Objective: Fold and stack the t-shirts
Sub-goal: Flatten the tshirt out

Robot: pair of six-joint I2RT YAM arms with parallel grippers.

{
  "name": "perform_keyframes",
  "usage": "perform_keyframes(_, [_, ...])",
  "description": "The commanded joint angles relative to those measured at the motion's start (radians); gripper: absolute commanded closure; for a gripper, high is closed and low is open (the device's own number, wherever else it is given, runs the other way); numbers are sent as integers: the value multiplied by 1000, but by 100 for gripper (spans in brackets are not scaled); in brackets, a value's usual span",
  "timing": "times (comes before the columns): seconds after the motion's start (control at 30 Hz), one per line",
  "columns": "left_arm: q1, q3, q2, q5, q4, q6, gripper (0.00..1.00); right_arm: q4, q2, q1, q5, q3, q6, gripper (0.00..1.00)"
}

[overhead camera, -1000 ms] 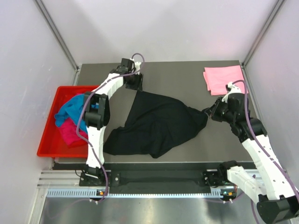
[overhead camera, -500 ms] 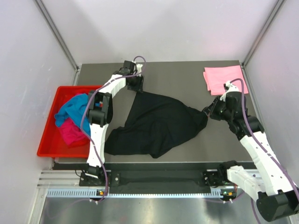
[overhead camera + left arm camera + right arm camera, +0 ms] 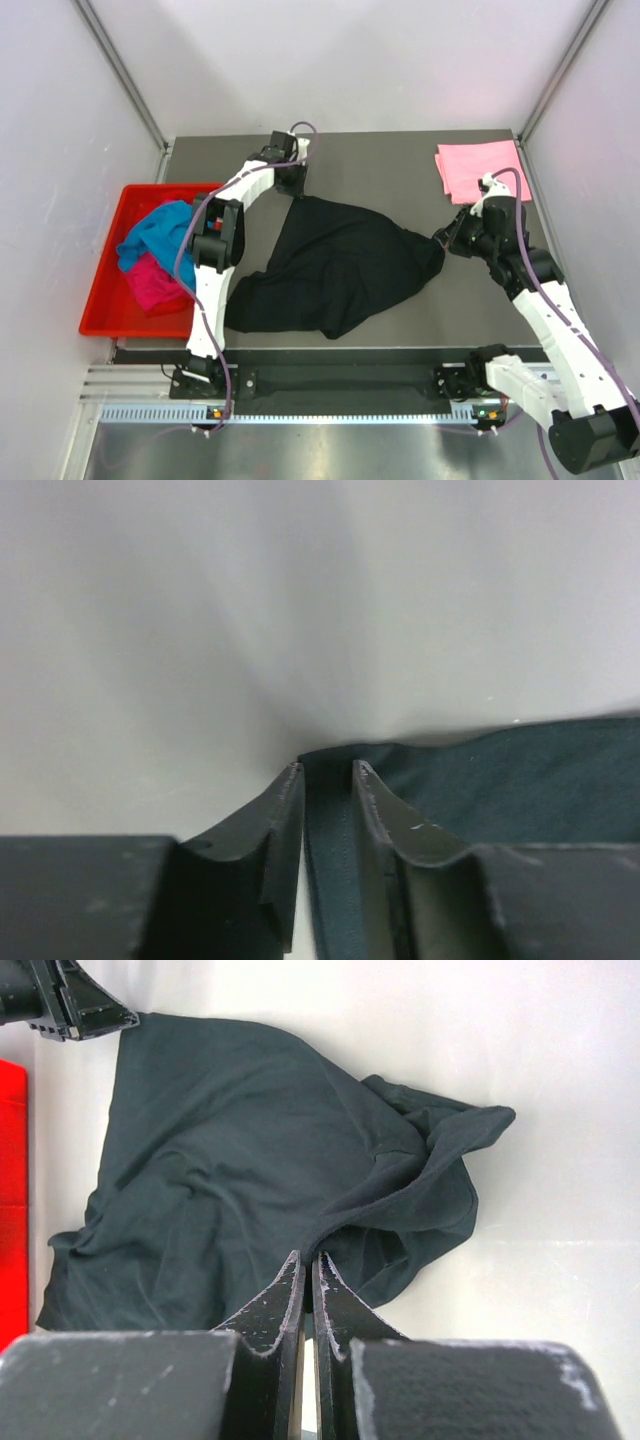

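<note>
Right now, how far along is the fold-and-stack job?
Done: one pink t-shirt lies folded at the far right corner of the table. In hand: the black t-shirt lies crumpled in the middle; the right gripper is shut on its right corner, the left gripper straddles its far hem, jaws apart. Left: folding it, plus the turquoise t-shirt and magenta t-shirt bunched in the red tray; nothing stacked yet.

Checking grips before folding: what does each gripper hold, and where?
The right gripper pinches the black t-shirt by its bunched right-hand edge. The left gripper straddles the shirt's far hem; whether it grips cannot be told.
</note>
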Motion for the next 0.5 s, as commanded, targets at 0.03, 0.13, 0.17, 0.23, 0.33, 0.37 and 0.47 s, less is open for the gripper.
perform_keyframes(0.03, [-19,-47,3,-44,-15,-40,74,42,-15,-12,-8,-2,1,100])
perform_keyframes(0.13, [-19,-53,15,-82,-28,-60,85,43,-19,-12,-5,-4,-1,100])
perform_keyframes(0.17, [-19,-44,18,-91,-41,-69,92,45,-20,-10,-2,-5,-2,100])
perform_keyframes(0.23, [-19,-33,12,-125,-60,-86,100,53,-19,-12,14,-15,-2,100])
perform_keyframes(0.33, [-19,8,-38,-169,-109,-123,100,77,9,-12,40,-19,9,100])
perform_keyframes(0.37, [-19,16,-63,-209,-113,-150,100,86,24,-10,49,-6,12,100])
perform_keyframes(0.47, [-18,25,-260,-283,-95,-195,100,86,113,-13,139,135,21,100])
